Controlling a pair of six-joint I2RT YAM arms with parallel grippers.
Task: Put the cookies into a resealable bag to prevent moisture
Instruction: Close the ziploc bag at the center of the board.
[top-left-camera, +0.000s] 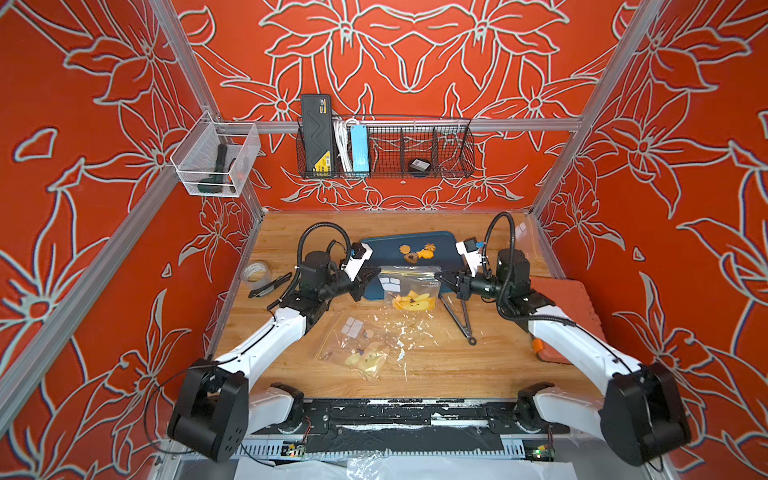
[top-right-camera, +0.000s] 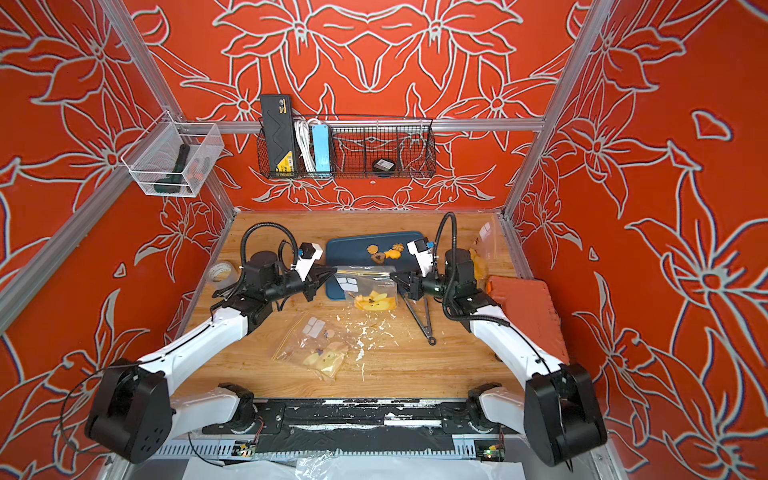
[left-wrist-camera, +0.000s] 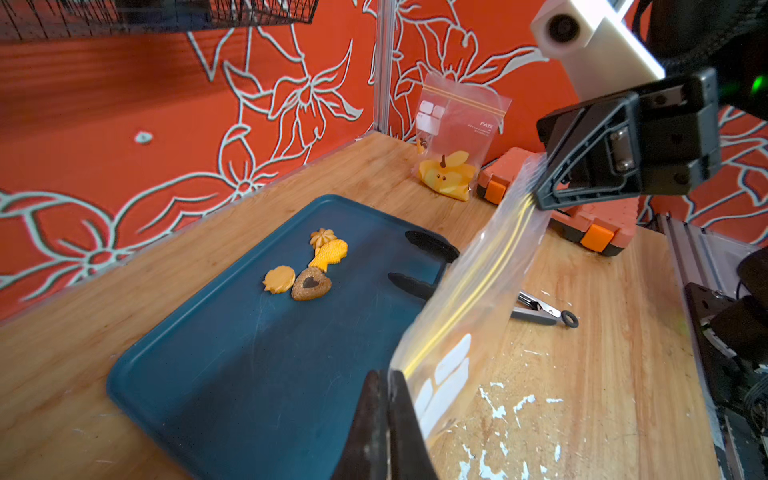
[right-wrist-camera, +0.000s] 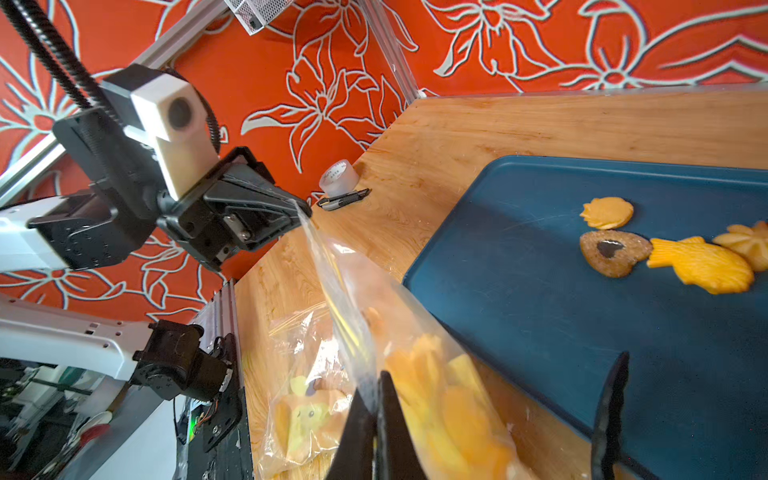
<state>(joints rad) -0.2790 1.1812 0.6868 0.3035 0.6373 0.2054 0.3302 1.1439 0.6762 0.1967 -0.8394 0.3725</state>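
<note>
At the table's left edge lay a roll of tape. The left gripper was clenched on the left top corner of a clear bag, its jaws pressed together on the plastic. The bag hung stretched by its yellow zip edge over the near rim of a dark blue tray. Yellow shapes sat at its bottom, and I could not tell biscuits from print there. Four cookies lay in a tight cluster on the far part of the tray, touching one another. In the left wrist view they were a round yellow-orange one with a notched edge, a brown heart with a dark heart centre, a yellow-orange fish with ribbed scales and a ridged pale flower. A second bag lay flat on the table nearer the robot, amid white flecks. The right gripper was likewise clamped on the held bag's right top corner. Tongs lay just beyond, and an orange case sat at the right edge.
</note>
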